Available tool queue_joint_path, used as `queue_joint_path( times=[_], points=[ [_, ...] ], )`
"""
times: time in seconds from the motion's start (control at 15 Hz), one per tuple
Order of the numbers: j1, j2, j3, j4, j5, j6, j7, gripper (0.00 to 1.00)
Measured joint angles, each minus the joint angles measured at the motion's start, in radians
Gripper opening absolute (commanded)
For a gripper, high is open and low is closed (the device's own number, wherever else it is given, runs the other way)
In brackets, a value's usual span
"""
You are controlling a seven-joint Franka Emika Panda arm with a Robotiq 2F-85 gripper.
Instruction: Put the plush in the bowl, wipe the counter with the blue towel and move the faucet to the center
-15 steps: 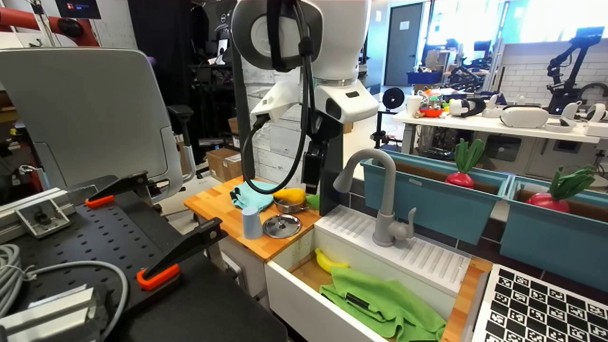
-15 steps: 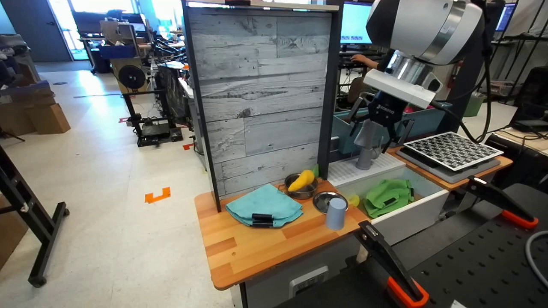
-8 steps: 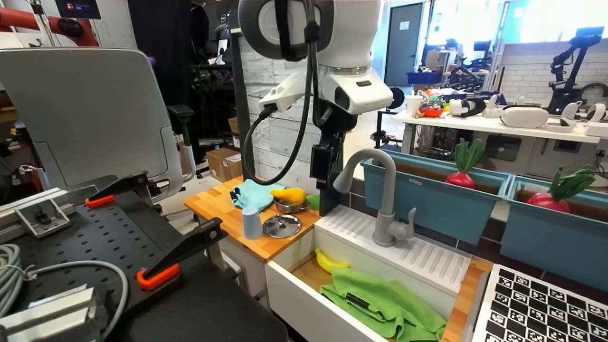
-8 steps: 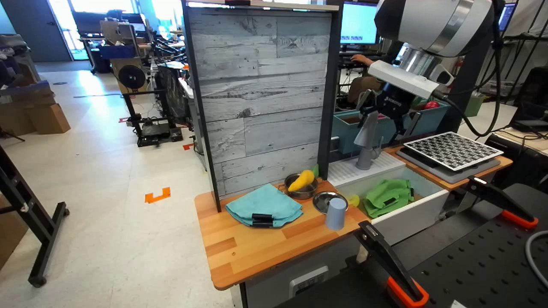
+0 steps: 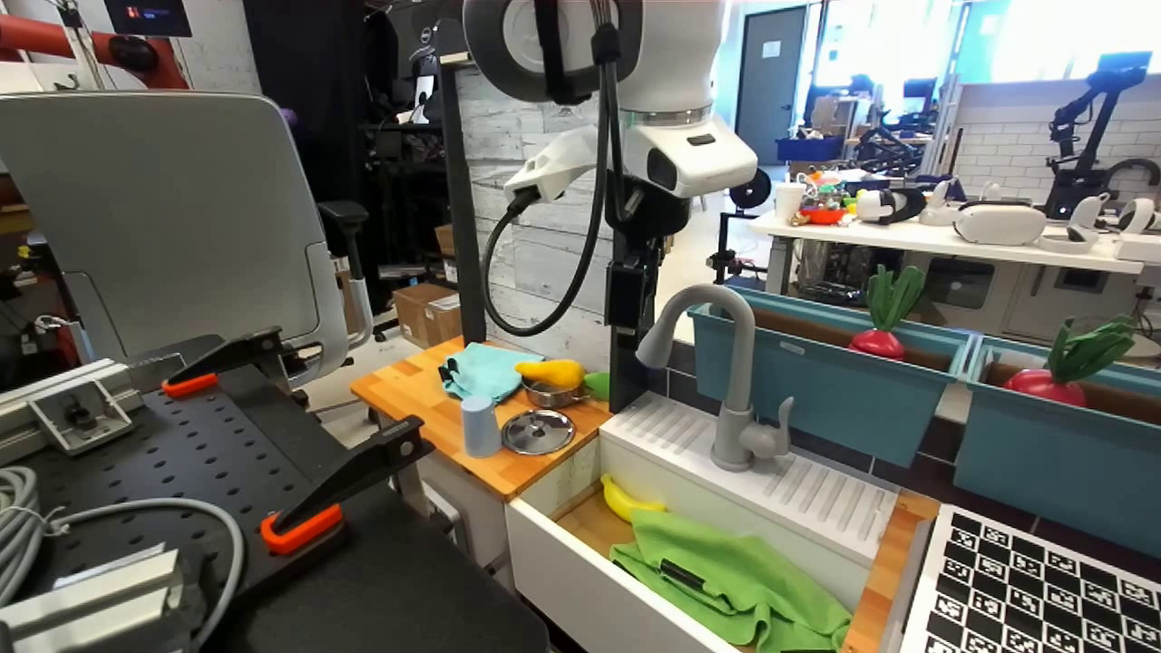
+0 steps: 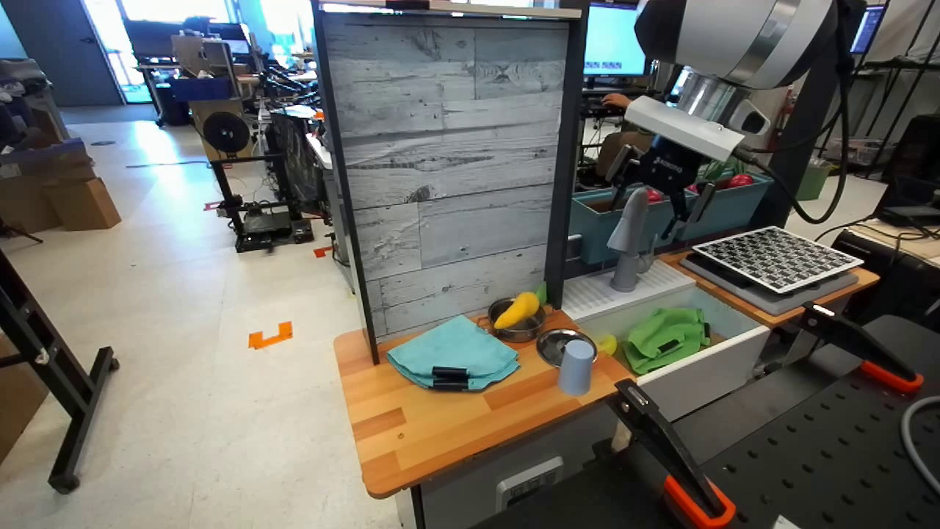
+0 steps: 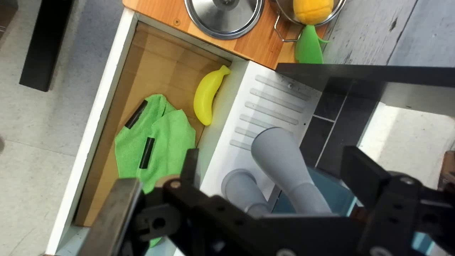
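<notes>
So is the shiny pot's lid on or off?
Off: the lid lies on the wooden counter beside the pot, and the yellow plush sticks out of the pot's top.

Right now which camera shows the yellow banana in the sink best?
The wrist view: it looks down on the whole banana, uncovered. In an exterior view the banana appears smaller, near the green towel; in an exterior view only a piece of the banana shows.

End effector [image 7: 273, 160], 2 fingers [image 7: 364, 174] apart
</notes>
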Motion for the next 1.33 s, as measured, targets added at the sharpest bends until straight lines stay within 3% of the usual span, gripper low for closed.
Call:
queue_joint_path(
  times=[0.47,0.93,1.0,1.07,1.33],
  points=[
    [0.116,0.0,-0.088,0.01,-0.123,0.034,0.062,1.0],
    [0.129,0.02,-0.119,0.04,-0.168,0.035,0.069,1.0],
    [0.131,0.028,-0.119,0.05,-0.169,0.035,0.069,0.75],
    [0.133,0.037,-0.119,0.06,-0.171,0.034,0.069,0.72],
    [0.145,0.078,-0.119,0.102,-0.188,0.033,0.069,0.42]
  ],
)
